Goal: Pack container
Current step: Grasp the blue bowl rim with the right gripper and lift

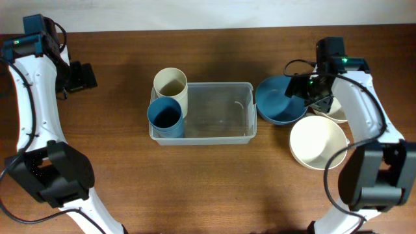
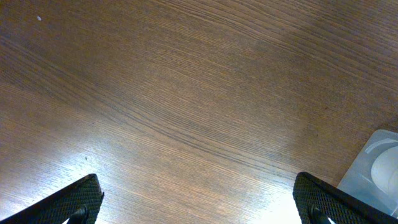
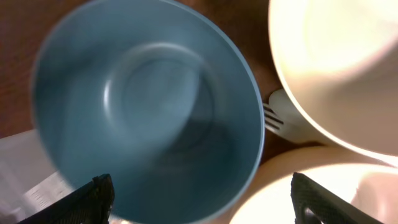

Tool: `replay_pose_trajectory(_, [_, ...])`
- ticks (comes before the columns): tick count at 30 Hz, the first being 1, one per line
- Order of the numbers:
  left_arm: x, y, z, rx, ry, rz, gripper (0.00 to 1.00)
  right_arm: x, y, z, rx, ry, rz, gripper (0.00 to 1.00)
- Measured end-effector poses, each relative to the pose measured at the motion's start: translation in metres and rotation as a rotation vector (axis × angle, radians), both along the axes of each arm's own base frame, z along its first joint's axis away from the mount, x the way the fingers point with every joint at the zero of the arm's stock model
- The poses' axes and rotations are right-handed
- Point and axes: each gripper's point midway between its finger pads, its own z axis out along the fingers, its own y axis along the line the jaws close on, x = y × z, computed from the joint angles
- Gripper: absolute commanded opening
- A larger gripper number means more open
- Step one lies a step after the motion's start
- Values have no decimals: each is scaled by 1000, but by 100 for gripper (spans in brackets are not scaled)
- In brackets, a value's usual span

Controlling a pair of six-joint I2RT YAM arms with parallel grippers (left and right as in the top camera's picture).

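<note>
Right tool [image 3: 202, 199]: open, with the jaws spread wide and nothing between them. It hangs over the blue bowl [image 1: 279, 99].
Blue bowl: upright with its mouth up, and it looks empty. It sits on the bench [image 1: 214, 188] just beside the container's right end.
Neighbours: 2 cream bowls, 1 large [image 1: 318, 142] and 1 half hidden under the arm [image 1: 338, 114]. A white fork [image 3: 280, 118] lies between them, close to the blue bowl's rim.
Step in hand: we judge this to be the reach for the blue bowl, with the grasp not yet made.
Next move: we think the tool must drop 1 jaw inside the rim and 1 outside, then close. It needs to stay clear of the fork and the cream bowls, which crowd that side.
Container [image 1: 214, 114]: at the middle of the bench, between the 2 arms and resting flat.
Contents: a cream cup [image 1: 170, 84] and a blue cup [image 1: 165, 117] stand at its left end. The right part is bare.
Which way it points: the opening faces straight up. The long axis runs left to right across the bench, with 1 short end towards each arm.
Left tool [image 2: 199, 199]: fully open and holding nothing, over bare wood well apart from the container.
</note>
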Motion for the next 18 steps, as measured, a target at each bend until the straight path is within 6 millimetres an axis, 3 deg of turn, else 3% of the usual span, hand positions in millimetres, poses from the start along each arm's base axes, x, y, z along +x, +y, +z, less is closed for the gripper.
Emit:
replay_pose_trajectory(12, [0, 0, 0, 0, 0, 0, 100, 11, -5, -15, -35, -8, 38, 85])
replay_pose_trajectory(18, [0, 0, 0, 0, 0, 0, 100, 10, -5, -40, -33, 50, 42, 84])
